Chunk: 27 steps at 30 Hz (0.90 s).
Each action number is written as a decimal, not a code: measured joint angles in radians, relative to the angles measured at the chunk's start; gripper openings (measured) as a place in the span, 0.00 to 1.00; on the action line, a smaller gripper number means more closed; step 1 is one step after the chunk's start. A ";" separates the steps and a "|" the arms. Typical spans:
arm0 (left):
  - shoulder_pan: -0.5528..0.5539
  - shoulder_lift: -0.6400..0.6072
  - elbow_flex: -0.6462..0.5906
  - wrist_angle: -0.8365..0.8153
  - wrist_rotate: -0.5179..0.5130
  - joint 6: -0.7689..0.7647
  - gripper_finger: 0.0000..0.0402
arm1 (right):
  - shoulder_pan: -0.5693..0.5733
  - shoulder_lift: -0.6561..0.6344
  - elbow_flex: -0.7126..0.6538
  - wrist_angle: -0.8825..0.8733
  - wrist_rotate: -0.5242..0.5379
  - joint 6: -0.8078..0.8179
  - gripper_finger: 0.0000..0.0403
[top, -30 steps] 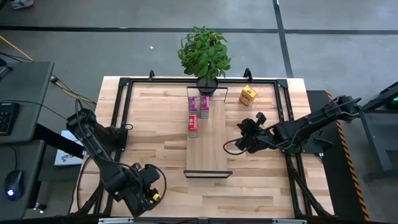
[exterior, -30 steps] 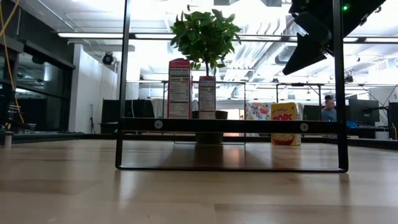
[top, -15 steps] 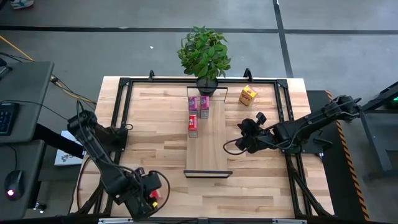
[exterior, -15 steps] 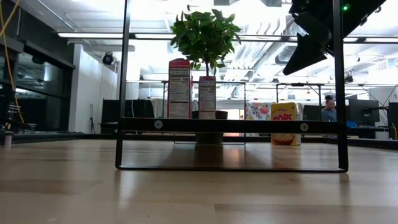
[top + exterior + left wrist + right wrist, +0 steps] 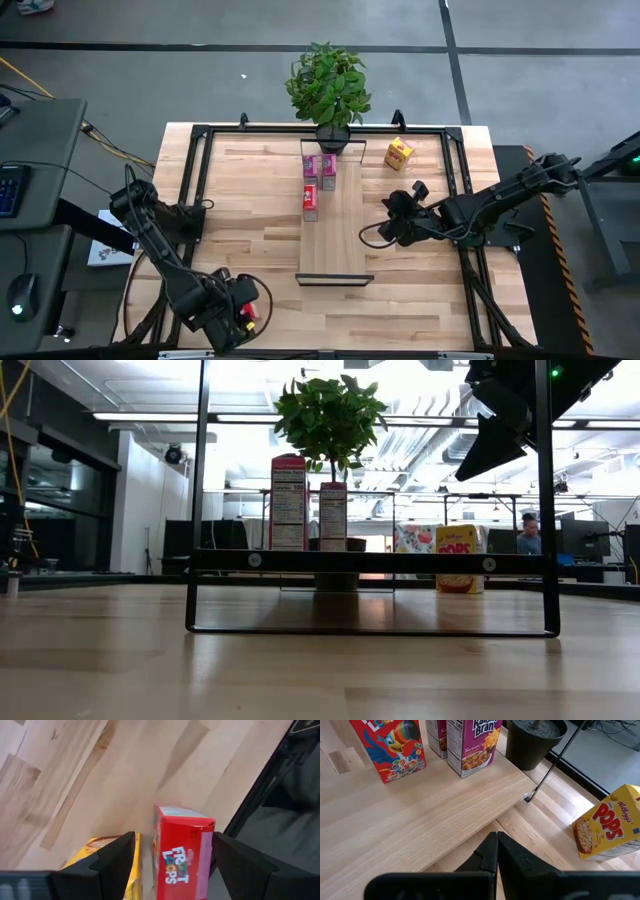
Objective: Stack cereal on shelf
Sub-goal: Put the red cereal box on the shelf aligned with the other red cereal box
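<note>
Red cereal box point(image 5: 182, 852), yellow box point(image 5: 608, 829), magenta box point(image 5: 472, 747), light-wood shelf point(image 5: 338, 228).

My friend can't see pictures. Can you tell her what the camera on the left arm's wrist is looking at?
A red Froot Loops cereal box stands between the two dark fingers of the left claw, which is open around it. A yellow box sits beside it, on a light wooden tabletop near its black-framed edge.

Two pink boxes point(image 5: 320, 166), two red boxes point(image 5: 310, 200), two yellow boxes point(image 5: 399, 153), one shelf point(image 5: 335, 240), one plant point(image 5: 328, 84).
</note>
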 joint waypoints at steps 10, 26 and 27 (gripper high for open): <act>0.009 0.000 0.000 0.006 0.086 0.072 0.63 | 0.000 0.000 0.000 0.000 -0.001 0.018 0.00; 0.007 0.000 0.000 0.000 0.075 0.097 0.80 | 0.000 0.000 0.000 0.000 0.000 0.018 0.00; 0.003 0.000 0.000 0.000 0.062 0.097 0.80 | 0.000 0.000 0.000 0.000 -0.001 0.018 0.00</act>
